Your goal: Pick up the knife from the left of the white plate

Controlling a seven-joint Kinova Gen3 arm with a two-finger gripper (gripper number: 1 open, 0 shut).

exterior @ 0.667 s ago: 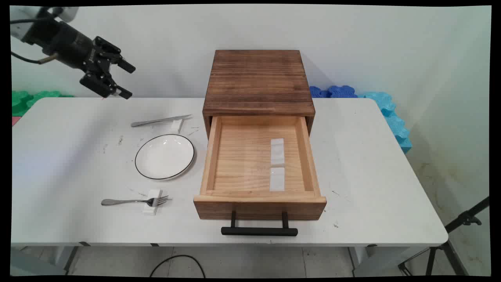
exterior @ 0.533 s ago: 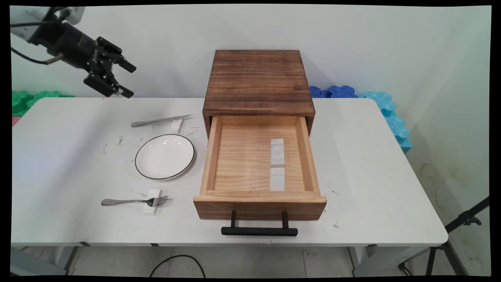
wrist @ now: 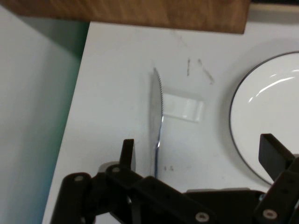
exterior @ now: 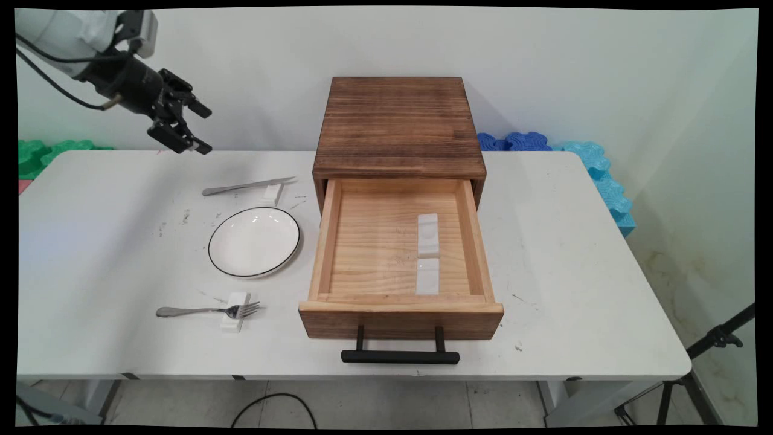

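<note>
Gripper (exterior: pixel 202 128) hangs over the desk's (exterior: pixel 90 241) far left edge, fingers spread, holding nothing. Knife (exterior: pixel 247 185) below it, blade on a white rest (exterior: pixel 273 193). Plate (exterior: pixel 253 241) nearer; fork (exterior: pixel 208 311) on its rest (exterior: pixel 234 312) by the near edge. Open drawer (exterior: pixel 400 254) at centre holds two white blocks (exterior: pixel 427 254).

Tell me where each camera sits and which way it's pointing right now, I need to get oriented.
Main view: fixed above the table's near side, looking down across it to the back wall; shows the open drawer, fork and the arm entering upper left with its open gripper raised.
Hand view: on the hand, looking along the gripper down at the table; its black linkage and both fingers rise from the bottom edge.
Shared: the knife on its white rest, the black-rimmed plate, and the wooden drawer cabinet.
</note>
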